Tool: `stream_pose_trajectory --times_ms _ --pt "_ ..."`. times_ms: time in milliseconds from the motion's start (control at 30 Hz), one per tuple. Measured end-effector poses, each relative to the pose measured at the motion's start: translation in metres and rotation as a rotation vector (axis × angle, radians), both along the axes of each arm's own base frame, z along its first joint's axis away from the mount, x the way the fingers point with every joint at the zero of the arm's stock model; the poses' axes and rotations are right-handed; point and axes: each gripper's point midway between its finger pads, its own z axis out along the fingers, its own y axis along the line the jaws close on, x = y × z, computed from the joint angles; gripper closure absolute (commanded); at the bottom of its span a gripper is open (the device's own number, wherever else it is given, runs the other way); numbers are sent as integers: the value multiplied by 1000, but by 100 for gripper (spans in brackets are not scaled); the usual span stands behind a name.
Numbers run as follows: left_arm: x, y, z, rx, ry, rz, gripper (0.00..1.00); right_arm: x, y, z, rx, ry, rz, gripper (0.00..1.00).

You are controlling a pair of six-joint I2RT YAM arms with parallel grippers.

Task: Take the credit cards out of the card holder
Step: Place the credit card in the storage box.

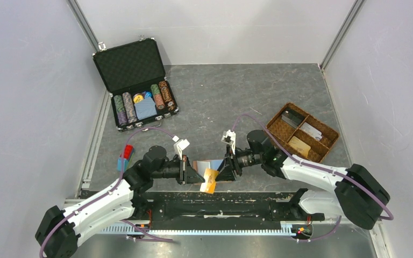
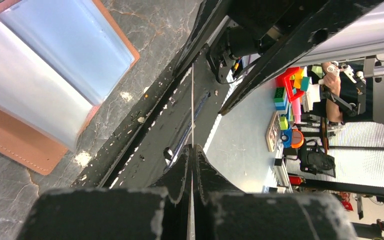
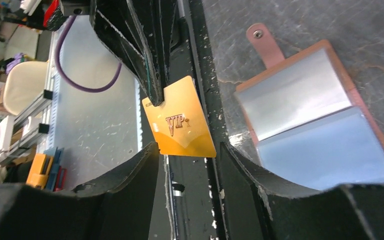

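The card holder (image 1: 211, 164) lies open on the table near the front edge, pale blue clear sleeves up (image 3: 320, 125) (image 2: 40, 75), with its snap tab (image 3: 262, 42) pointing left. My left gripper (image 1: 199, 177) (image 2: 192, 148) is shut on an orange-gold credit card (image 1: 208, 181) marked VIP (image 3: 182, 122). That card shows edge-on (image 2: 192, 110) in the left wrist view and hangs over the black front rail. My right gripper (image 1: 219, 174) (image 3: 189, 150) faces it, open. The card's near edge sits between its fingertips.
A brown woven divided tray (image 1: 328, 141) at the right holds a dark grey card (image 1: 293, 115), a white card (image 1: 311, 130) and a tan card (image 1: 299, 146). An open black chip case (image 1: 132, 67) stands at the back left. Red and blue blocks (image 1: 125, 157) lie by the left wall.
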Motion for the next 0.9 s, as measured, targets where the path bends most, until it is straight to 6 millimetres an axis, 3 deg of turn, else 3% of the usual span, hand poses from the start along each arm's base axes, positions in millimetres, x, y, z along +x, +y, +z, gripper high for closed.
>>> stream_pose_trajectory --times_ms 167,467,767,800,833,900 --pt "-2 -3 6 -27 -12 -24 98 -7 4 -1 23 39 50 68" --pt "-4 -5 10 -46 -19 -44 98 -5 11 13 85 41 66 71" --pt "-4 -6 12 -55 -24 -50 98 -4 10 16 98 55 68 100" --pt "-4 -6 12 -54 -24 -49 95 -4 10 17 99 57 68 100" --pt "-4 -6 12 -54 -25 -48 85 -5 9 17 101 60 71 100" --pt "-3 -5 10 -48 -23 -39 54 -3 9 18 102 63 67 100"
